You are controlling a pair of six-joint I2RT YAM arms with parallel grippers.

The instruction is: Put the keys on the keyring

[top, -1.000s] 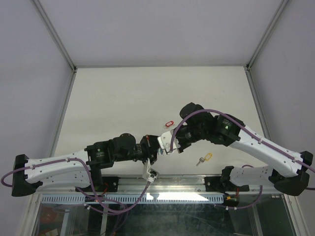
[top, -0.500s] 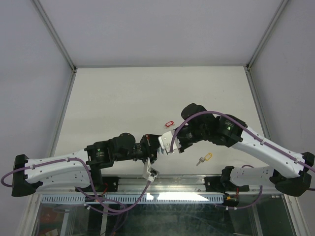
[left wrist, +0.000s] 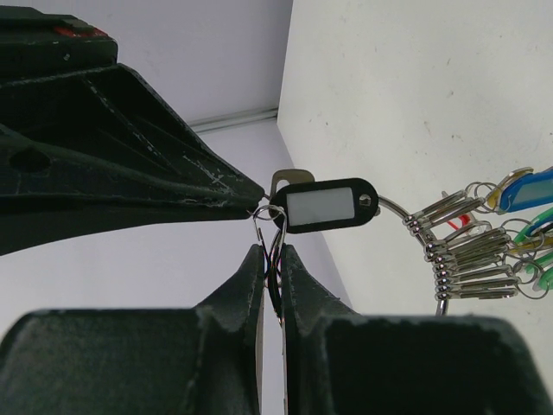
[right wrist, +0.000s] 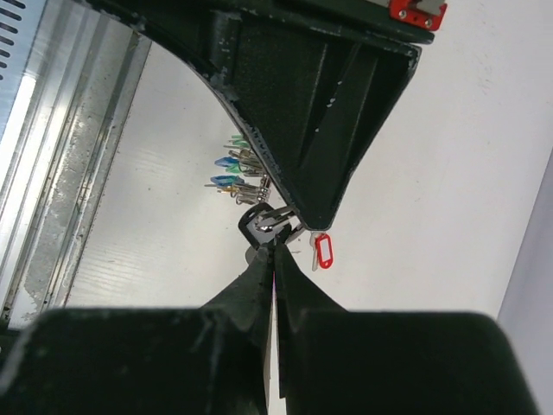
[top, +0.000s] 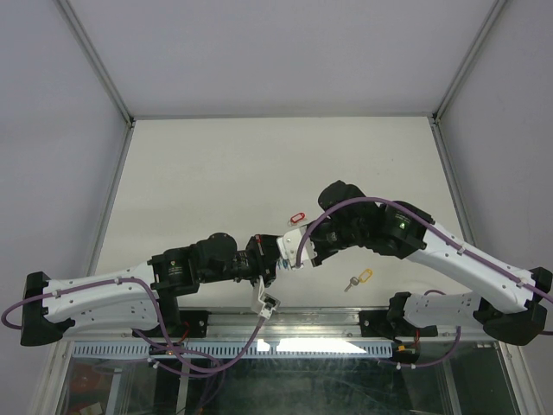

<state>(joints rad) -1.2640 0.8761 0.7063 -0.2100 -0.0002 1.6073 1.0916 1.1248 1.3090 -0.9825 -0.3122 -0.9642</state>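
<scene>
R gripper (right wrist: 273,252) jaws tight on black-tag key (right wrist: 251,226), red-tag key (right wrist: 322,252) near.

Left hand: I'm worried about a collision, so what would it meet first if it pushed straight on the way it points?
Almost at once, the black-tagged key, just past the left hand's tips shut on the keyring and apparently pinched by the right hand; depth is unclear.

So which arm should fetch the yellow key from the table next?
Right, probably: the yellow key lies loose on its side, while the left tool pinches the ring carrying the bunch.
</scene>
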